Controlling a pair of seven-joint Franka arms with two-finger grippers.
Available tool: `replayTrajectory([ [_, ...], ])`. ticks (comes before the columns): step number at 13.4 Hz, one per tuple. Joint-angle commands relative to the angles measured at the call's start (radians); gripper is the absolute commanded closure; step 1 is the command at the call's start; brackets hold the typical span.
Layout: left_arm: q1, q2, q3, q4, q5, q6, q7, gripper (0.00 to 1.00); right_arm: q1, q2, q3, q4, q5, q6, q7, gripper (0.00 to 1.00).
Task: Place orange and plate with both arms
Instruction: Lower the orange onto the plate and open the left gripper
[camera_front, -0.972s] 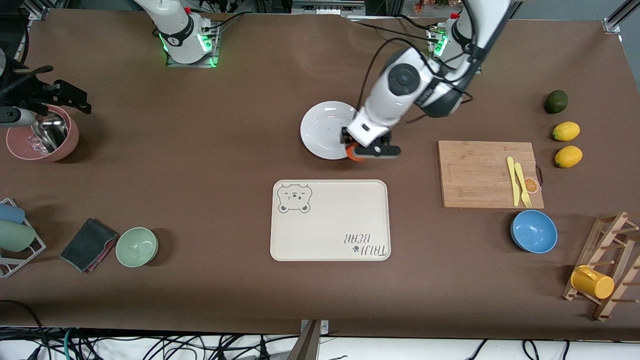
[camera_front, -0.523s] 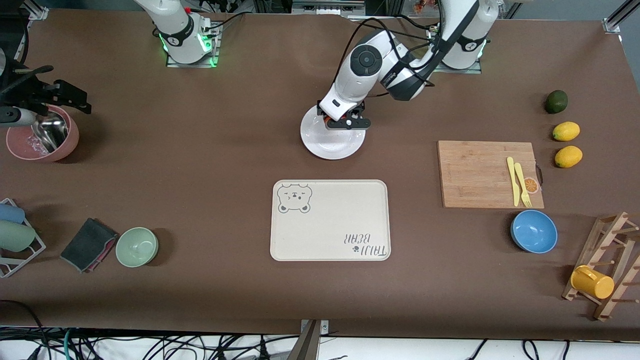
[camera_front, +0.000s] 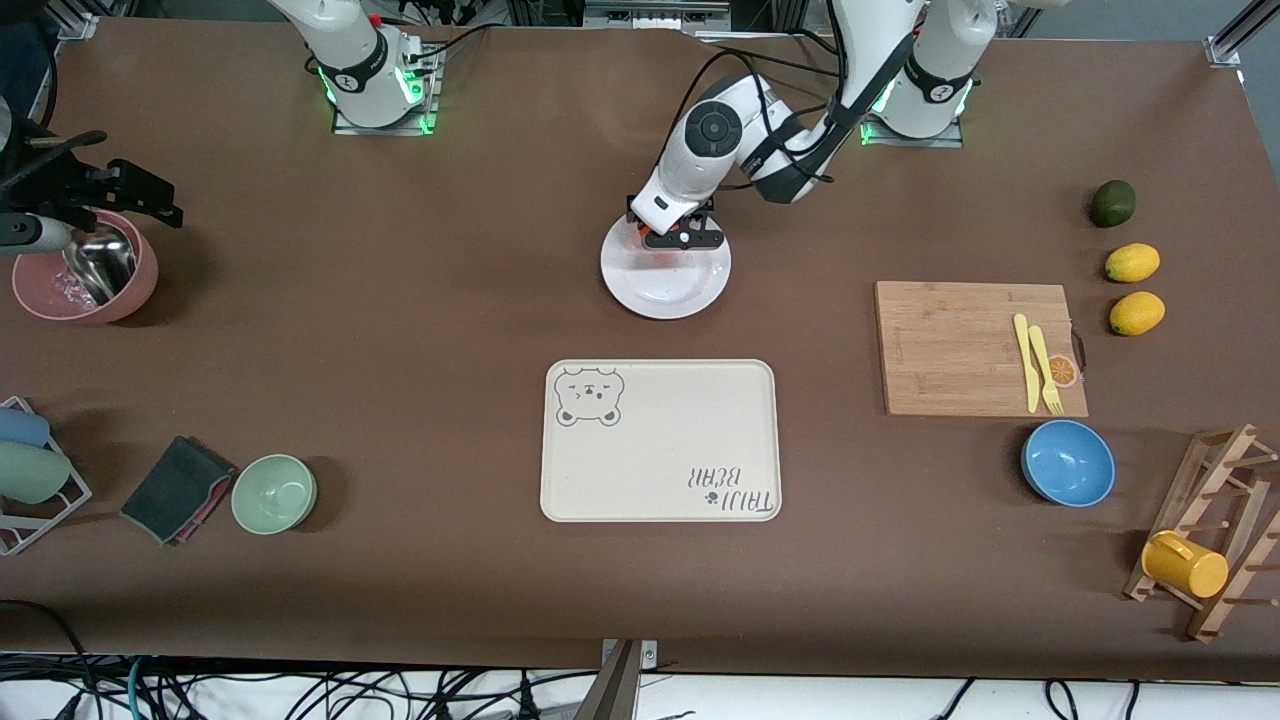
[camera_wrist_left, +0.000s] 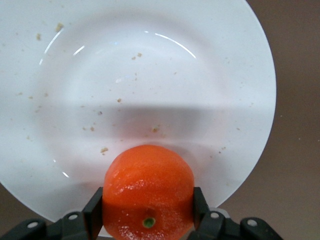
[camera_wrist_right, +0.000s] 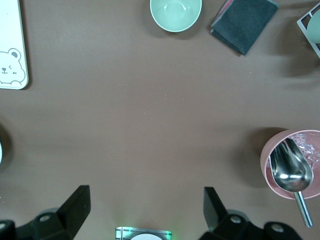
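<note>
Holding the orange (camera_wrist_left: 148, 190) in the left hand (camera_front: 676, 233) over the plate (camera_front: 690, 290), upper centre | right hand (camera_wrist_right: 145, 212) waiting wide, upper left | orange is looking firm, round, prone to rolling; gripping its sides.

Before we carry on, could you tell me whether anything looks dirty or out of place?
The plate carries scattered brown crumbs, though the left pincer holds the orange over it. Nothing else stands out.

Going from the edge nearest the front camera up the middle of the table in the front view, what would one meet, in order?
Bear-print tray → plate → orange, held in the left gripper over the plate.
</note>
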Motion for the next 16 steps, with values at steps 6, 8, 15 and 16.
replayTrajectory([
  [6,-0.009,0.011,0.046,0.014,-0.001,0.019,0.004,0.0,-0.01,-0.006,0.005,-0.004,0.015,-0.005,-0.016,0.0],
  [8,-0.004,-0.009,0.058,0.016,-0.001,0.019,0.005,0.0,-0.01,-0.006,0.005,-0.004,0.015,-0.005,-0.016,0.0],
  [15,0.204,-0.325,0.081,-0.006,0.0,-0.073,0.013,0.0,-0.01,-0.006,0.005,-0.004,0.015,-0.005,-0.016,0.0],
  [16,0.253,-0.36,0.081,-0.004,0.0,-0.076,0.01,0.0,-0.01,-0.006,0.005,-0.004,0.015,-0.007,-0.016,0.0],
])
